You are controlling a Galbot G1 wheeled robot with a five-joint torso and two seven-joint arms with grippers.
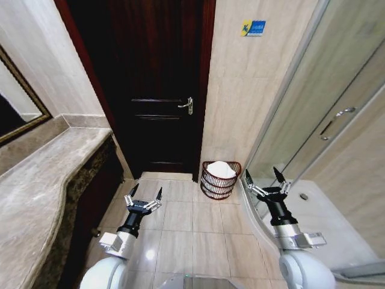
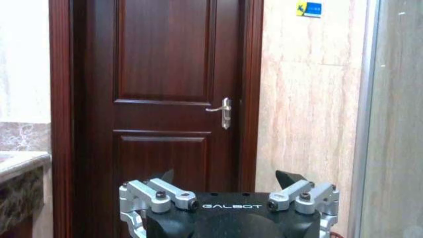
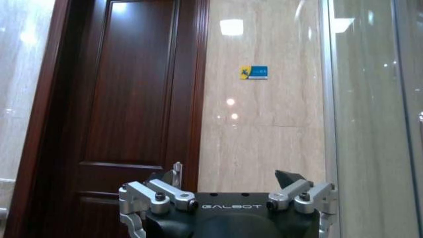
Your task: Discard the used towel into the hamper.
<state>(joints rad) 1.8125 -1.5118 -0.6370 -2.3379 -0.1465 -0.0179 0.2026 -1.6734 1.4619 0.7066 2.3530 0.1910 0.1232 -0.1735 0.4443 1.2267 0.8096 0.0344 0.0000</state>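
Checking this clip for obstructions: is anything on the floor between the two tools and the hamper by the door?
Nothing visible. Bare tiled floor lies between the open left tool, the open right tool and the hamper, which stands against the wall beside the door and already holds something white.

Dark reddish-brown lattice hamper (image 1: 220,181) holds a white towel (image 1: 221,170) beside a dark mahogany door (image 1: 153,84).

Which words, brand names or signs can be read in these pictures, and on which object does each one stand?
"GALBOT": on the black body of the left tool, in white letters.
"GALBOT": on the black body of the right tool, likewise.
Small blue and yellow sign on the beige tiled wall right of the dark door: it carries a figure and small text, too small to read.
I find no other text.
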